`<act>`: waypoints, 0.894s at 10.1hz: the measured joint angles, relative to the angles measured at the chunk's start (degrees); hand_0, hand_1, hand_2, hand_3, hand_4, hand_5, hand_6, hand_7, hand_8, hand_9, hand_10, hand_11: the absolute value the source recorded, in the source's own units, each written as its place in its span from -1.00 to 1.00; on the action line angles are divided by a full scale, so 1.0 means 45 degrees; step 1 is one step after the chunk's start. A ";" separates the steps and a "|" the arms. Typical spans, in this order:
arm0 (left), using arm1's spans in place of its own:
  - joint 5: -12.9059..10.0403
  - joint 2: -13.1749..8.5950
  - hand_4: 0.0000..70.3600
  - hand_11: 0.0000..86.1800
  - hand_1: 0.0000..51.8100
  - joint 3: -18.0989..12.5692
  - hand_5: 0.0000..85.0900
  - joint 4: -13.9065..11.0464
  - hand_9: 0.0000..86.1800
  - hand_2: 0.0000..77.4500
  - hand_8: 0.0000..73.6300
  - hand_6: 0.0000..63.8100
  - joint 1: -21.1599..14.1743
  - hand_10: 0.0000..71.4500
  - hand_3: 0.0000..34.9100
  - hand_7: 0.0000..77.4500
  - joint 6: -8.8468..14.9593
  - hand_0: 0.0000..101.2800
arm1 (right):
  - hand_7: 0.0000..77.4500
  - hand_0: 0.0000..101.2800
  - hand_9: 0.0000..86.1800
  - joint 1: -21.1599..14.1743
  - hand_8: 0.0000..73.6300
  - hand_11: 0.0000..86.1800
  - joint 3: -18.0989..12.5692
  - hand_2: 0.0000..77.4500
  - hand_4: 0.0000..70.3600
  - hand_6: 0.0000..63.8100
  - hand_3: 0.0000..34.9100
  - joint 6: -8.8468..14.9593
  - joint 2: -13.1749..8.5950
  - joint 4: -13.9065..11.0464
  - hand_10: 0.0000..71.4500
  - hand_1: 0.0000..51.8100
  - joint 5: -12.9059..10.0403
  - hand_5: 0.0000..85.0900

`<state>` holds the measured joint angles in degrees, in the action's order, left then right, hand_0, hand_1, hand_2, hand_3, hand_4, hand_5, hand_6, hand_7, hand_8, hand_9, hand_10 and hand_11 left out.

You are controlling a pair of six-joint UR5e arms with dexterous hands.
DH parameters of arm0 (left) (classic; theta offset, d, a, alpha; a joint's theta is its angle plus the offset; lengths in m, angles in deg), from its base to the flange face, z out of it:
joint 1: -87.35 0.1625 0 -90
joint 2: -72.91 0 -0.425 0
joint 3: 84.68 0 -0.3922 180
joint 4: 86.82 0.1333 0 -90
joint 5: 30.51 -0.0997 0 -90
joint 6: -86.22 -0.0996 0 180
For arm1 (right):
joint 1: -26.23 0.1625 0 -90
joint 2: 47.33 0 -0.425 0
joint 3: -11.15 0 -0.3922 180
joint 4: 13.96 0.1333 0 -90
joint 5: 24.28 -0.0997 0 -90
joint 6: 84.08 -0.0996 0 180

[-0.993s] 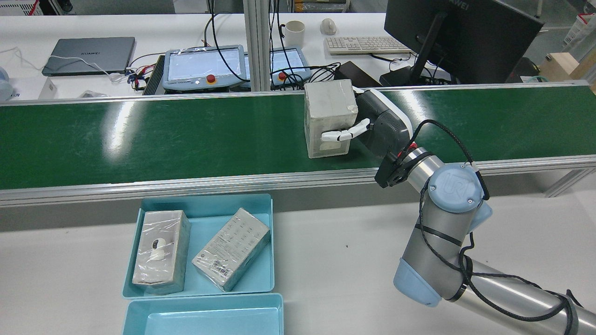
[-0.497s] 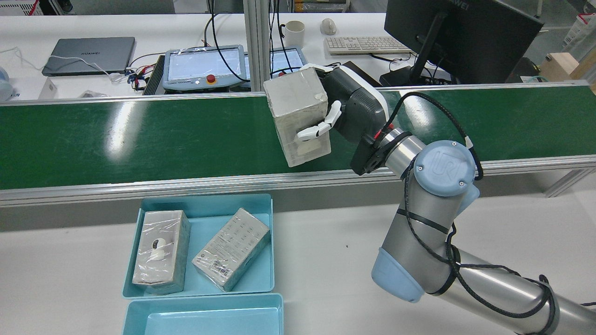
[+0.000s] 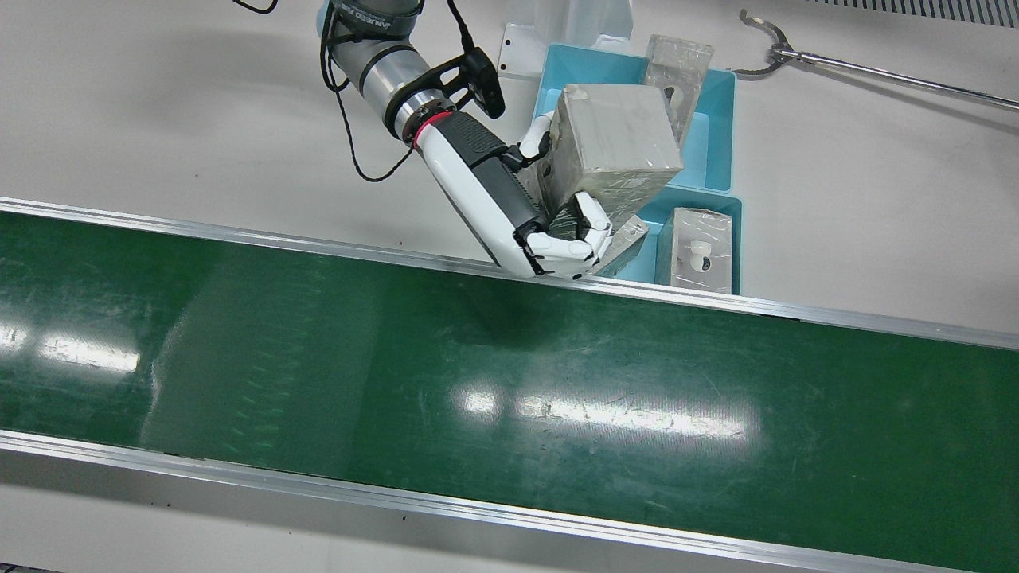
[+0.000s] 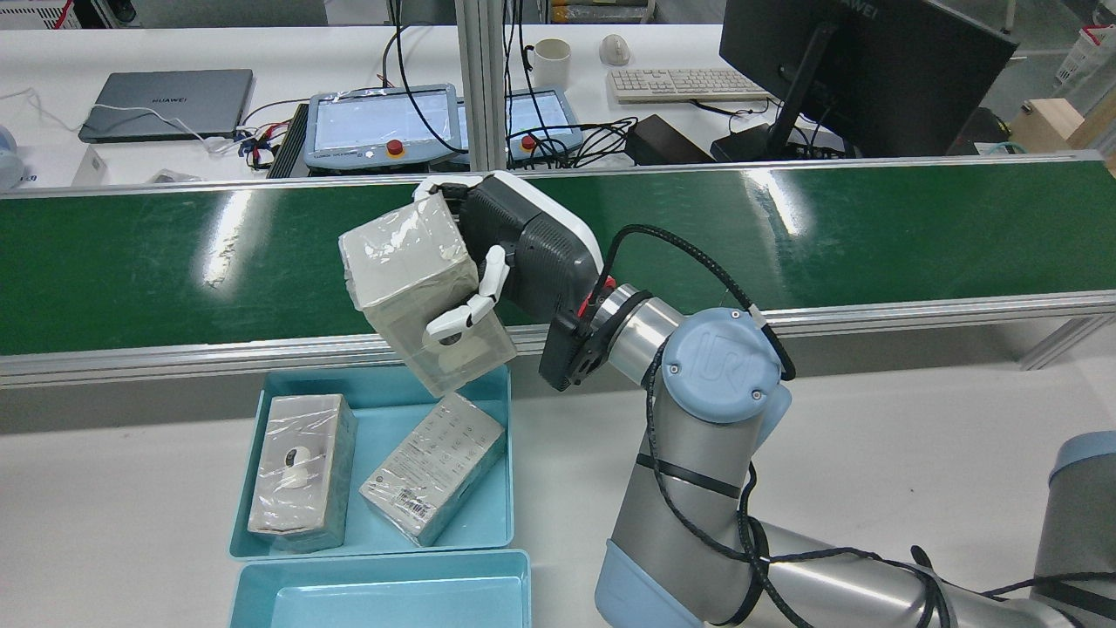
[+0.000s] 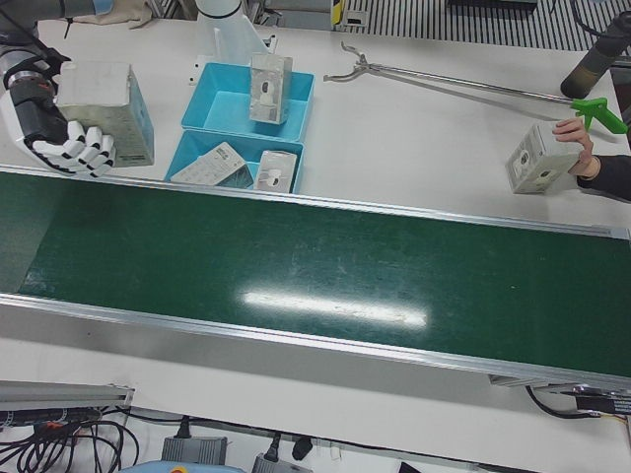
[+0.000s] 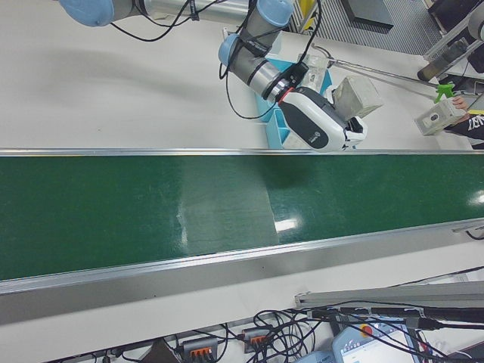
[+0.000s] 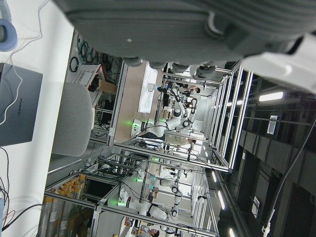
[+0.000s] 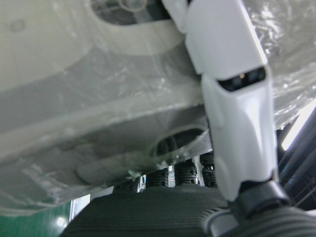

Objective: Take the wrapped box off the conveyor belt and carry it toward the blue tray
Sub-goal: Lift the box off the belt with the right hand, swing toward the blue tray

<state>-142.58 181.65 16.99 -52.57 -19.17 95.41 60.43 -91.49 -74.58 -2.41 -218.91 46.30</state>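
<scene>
Rear view: the right hand [image 4: 510,262] is clamped on the wrapped box [image 4: 418,283], holding it tilted in the air above the conveyor belt's [image 4: 174,262] near rail and the blue tray's [image 4: 501,453] far edge.

The left hand is open, empty and still.

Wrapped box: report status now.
Right hand shut on wrapped box, clear of the belt, at blue tray edge. Two boxes already in tray. Left hand open, empty and still.

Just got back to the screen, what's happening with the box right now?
The right hand is shut on the wrapped box and holds it tilted in the air, off the conveyor belt and over the near rail. The blue tray just below already holds two wrapped boxes. Nothing has been set down yet.
</scene>
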 joint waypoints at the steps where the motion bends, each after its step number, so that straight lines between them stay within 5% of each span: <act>1: 0.0000 0.0000 -1.00 -0.99 -1.00 0.0000 -0.97 0.0000 -1.00 -0.97 -0.99 -0.98 0.0000 -0.98 -1.00 -0.99 0.0000 -1.00 | 0.72 0.03 0.32 -0.0147 0.47 0.62 0.0357 -0.18 0.22 0.40 -0.99 0.0021 -0.0408 0.0003 0.04 -0.96 0.0375 0.64; 4: 0.0000 0.0000 -1.00 -0.99 -1.00 0.0000 -0.97 0.0000 -1.00 -0.97 -0.99 -0.98 0.0000 -0.98 -1.00 -0.99 0.0000 -1.00 | 1.00 0.02 0.49 -0.0495 0.39 0.58 0.0852 -0.18 0.01 0.50 -1.00 0.0010 -0.0949 0.0085 0.10 -0.96 0.1027 0.81; 6: 0.0000 0.0000 -1.00 -0.99 -1.00 0.0000 -0.97 0.0001 -1.00 -0.99 -0.99 -0.98 0.0001 -0.98 -1.00 -0.99 0.0000 -1.00 | 1.00 0.04 0.34 -0.0635 0.08 0.08 0.0833 -0.18 -0.41 0.11 -1.00 -0.0004 -0.1024 0.0133 -0.30 -0.96 0.1111 0.17; 8: 0.0000 0.0000 -1.00 -0.99 -1.00 0.0000 -0.97 0.0000 -1.00 -0.97 -0.99 -0.98 0.0000 -0.98 -1.00 -0.99 0.0000 -1.00 | 1.00 0.13 -0.10 -0.0675 -0.38 -0.34 0.0794 -0.18 -0.52 -0.38 -0.81 -0.0022 -0.1041 0.0149 -1.00 -0.96 0.1187 -0.47; 9: 0.0000 0.0000 -1.00 -0.99 -1.00 0.0000 -0.97 0.0000 -1.00 -0.97 -0.99 -0.98 0.0000 -0.98 -1.00 -0.99 0.0000 -1.00 | 1.00 0.05 -0.32 -0.0678 -0.69 -0.76 0.0788 -0.13 -0.57 -0.74 -0.60 -0.0030 -0.1041 0.0151 -1.00 -0.56 0.1229 -0.51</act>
<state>-142.58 181.64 16.99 -52.57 -19.17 95.41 57.38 -87.94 -74.71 -7.10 -218.23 51.83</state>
